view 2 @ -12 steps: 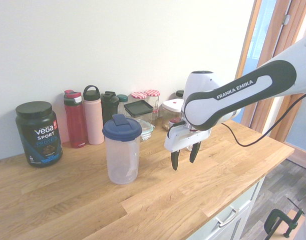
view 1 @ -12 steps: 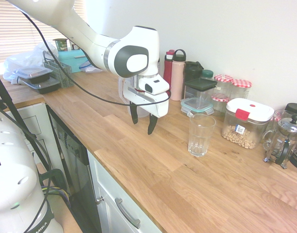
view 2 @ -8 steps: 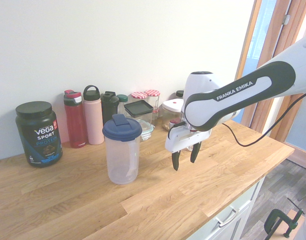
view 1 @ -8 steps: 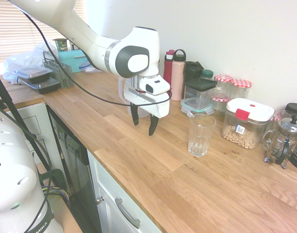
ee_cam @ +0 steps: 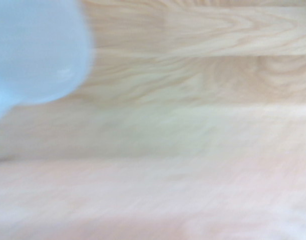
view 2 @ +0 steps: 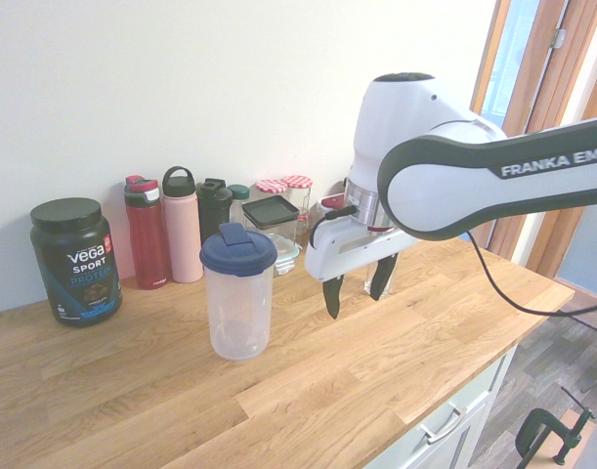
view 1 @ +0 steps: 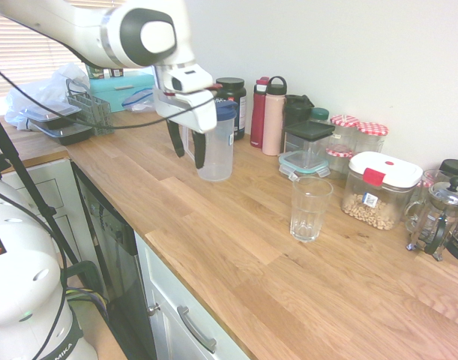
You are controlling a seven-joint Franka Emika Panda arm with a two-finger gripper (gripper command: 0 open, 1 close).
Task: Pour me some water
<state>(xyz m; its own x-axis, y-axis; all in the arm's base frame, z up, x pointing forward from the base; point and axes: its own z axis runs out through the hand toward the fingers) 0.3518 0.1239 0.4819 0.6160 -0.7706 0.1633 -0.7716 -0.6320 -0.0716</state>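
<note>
A clear plastic jug (view 1: 216,146) with a dark blue lid stands on the wooden counter, also seen in the second exterior view as the jug (view 2: 238,303). An empty drinking glass (view 1: 309,208) stands further along the counter, well apart from the jug. My gripper (view 1: 185,146) hangs open and empty just beside the jug, on its near side, fingers pointing down above the wood. From the other side the gripper (view 2: 355,291) sits a short gap to the right of the jug. The wrist view is blurred; a pale blue shape (ee_cam: 37,50), probably the jug, fills one corner over wood grain.
Along the wall stand a black protein tub (view 2: 75,261), a red bottle (view 2: 147,233), a pink bottle (view 2: 182,225), jars and lidded containers (view 1: 381,189), and a French press (view 1: 439,217). Food trays (view 1: 56,120) sit at the counter's far left. The counter's front edge (view 1: 184,274) runs close by.
The arm has swung away from the glass toward the jug and risen a little. The gripper stays open and empty. Jug and glass have not moved.
</note>
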